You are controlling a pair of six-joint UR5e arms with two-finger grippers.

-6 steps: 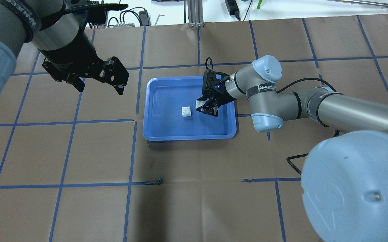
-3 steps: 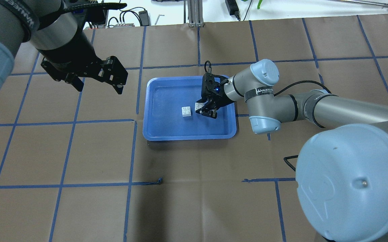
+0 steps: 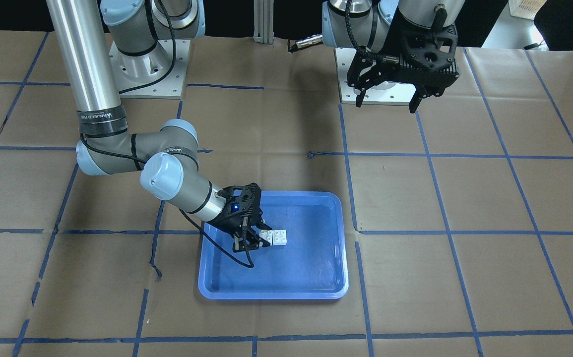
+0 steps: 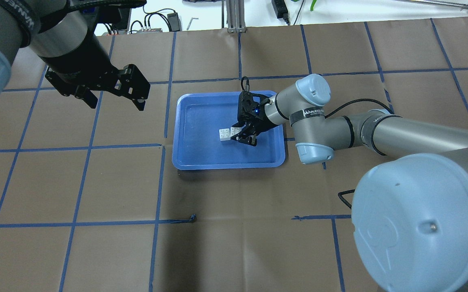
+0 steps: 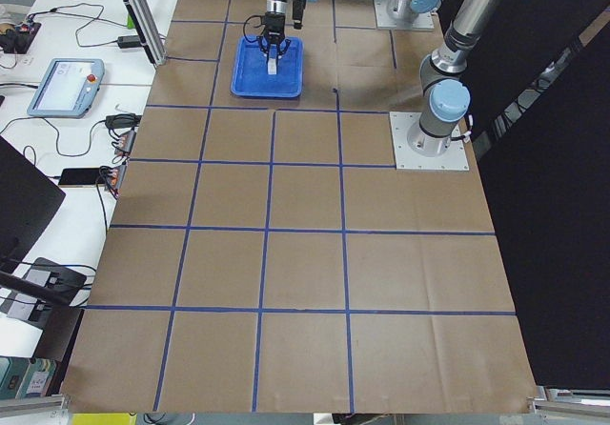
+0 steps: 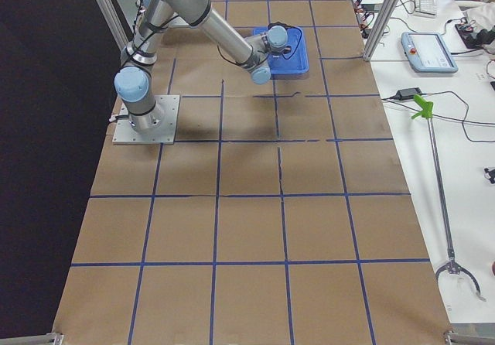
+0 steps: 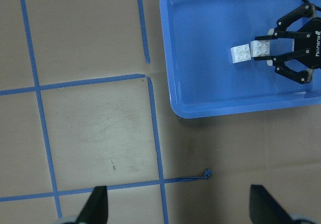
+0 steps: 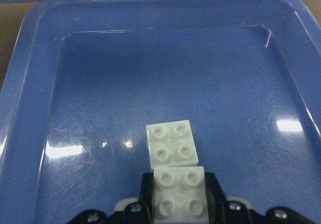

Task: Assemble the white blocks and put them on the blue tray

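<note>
The blue tray (image 4: 201, 117) lies mid-table, and also shows in the front view (image 3: 306, 277). One white block (image 4: 224, 135) rests studs-up on the tray floor. My right gripper (image 4: 242, 136) reaches in low from the tray's right side, shut on the second white block (image 4: 235, 131). It holds that block studs-up against the near edge of the resting one. The right wrist view shows the held block (image 8: 179, 193) abutting the resting block (image 8: 171, 142). My left gripper (image 4: 116, 104) is open and empty, high above the table to the left of the tray.
Brown paper with a blue tape grid covers the table. A loose curl of tape (image 4: 192, 219) lies in front of the tray. Cables and a power brick (image 4: 174, 18) sit beyond the far edge. The arm bases (image 3: 142, 64) stand at the robot's side.
My right gripper has moved left across the tray with its white block, closing the gap until it meets the resting block. My left gripper has stayed almost still.
</note>
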